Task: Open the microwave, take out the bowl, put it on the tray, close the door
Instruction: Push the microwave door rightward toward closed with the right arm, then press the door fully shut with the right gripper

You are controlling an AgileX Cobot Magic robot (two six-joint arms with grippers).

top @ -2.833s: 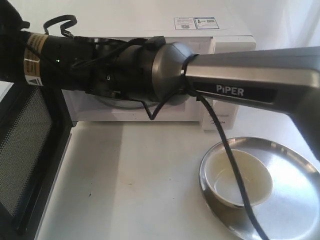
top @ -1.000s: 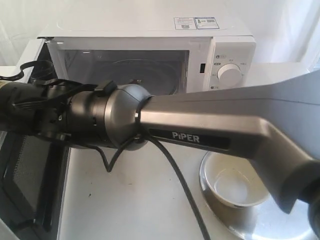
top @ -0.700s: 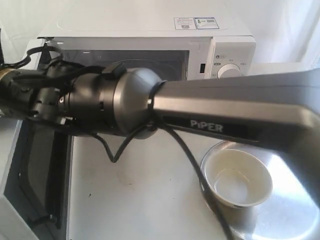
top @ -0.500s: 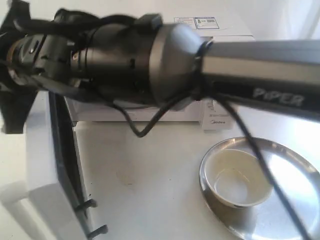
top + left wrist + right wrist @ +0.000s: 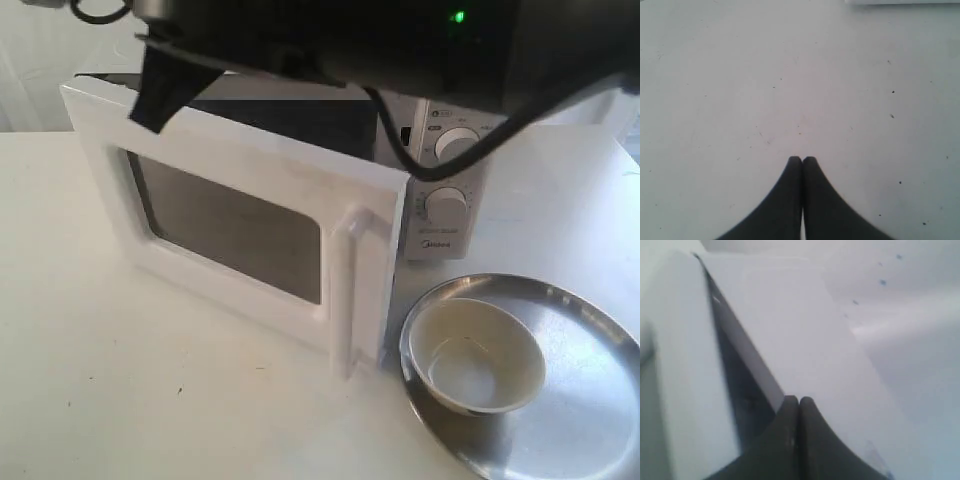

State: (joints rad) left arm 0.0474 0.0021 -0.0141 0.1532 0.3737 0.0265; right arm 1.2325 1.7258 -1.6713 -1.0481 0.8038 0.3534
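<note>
since the bowl [image 5: 472,355] already sits in the tray [image 5: 590,400] at the lower right of the exterior view, what is left looks to be the door [image 5: 240,215]. it stands ajar in the middle of the frame, hinge side at the left against the microwave [image 5: 455,175], handle [image 5: 352,285] side swung out toward the tray. the handle end is near the tray's rim; i can't tell whether they touch.

the right arm [image 5: 330,40] stretches dark across the top of that view, above the door. the right tool [image 5: 799,401] has its two fingers pressed together with nothing between them. in its own blurred view it hangs over a white edge with a dark gap beside it, which i take to be the slit between door and cabinet. the left tool [image 5: 802,160] is likewise pinched together and empty, over bare worktop [image 5: 790,75].

to do this well, i'd push with the closed fingers flat on the outer face near the handle side, far from the hinge, where little force swings it. follow the door's arc rather than shoving straight in, and contact low enough not to slip off the top edge. press steadily until the latch catches, or it may spring back. mind the cable [image 5: 420,172] looping down by the dials [image 5: 447,205], so it isn't trapped.
</note>
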